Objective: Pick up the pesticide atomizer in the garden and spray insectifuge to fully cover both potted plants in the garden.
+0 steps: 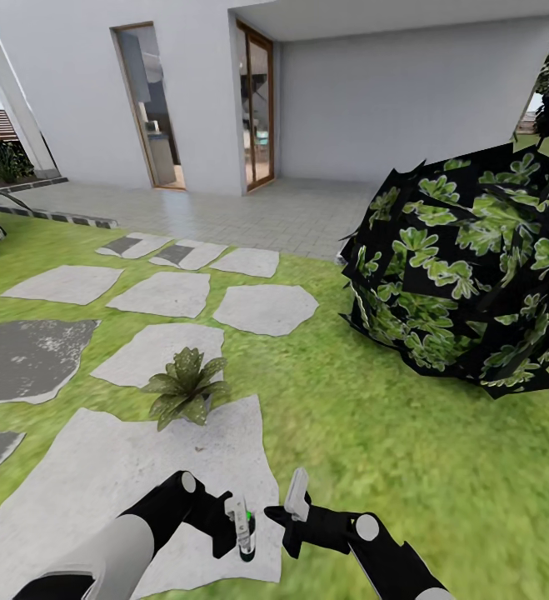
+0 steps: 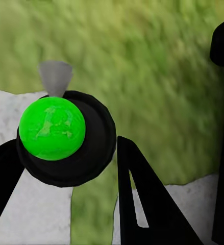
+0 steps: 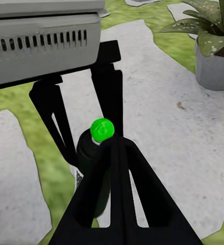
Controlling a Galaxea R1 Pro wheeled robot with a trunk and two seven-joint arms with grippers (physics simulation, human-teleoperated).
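Head view: left gripper (image 1: 239, 525) pinches the pesticide atomizer (image 1: 244, 527) over the near stepping stone (image 1: 99, 475); right gripper (image 1: 286, 512), just beside it, is closed. Potted plant (image 1: 185, 387) stands beyond; open lawn (image 1: 407, 450) right. No readable labels.

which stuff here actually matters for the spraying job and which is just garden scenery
Belongs to the job:
- spray bottle, held between the left gripper fingers
- potted plant on the paving slab just ahead
- right gripper, beside the bottle

Just scenery:
- big leafy bush to the right
- stepping stones
- lawn
- house wall and glass doors
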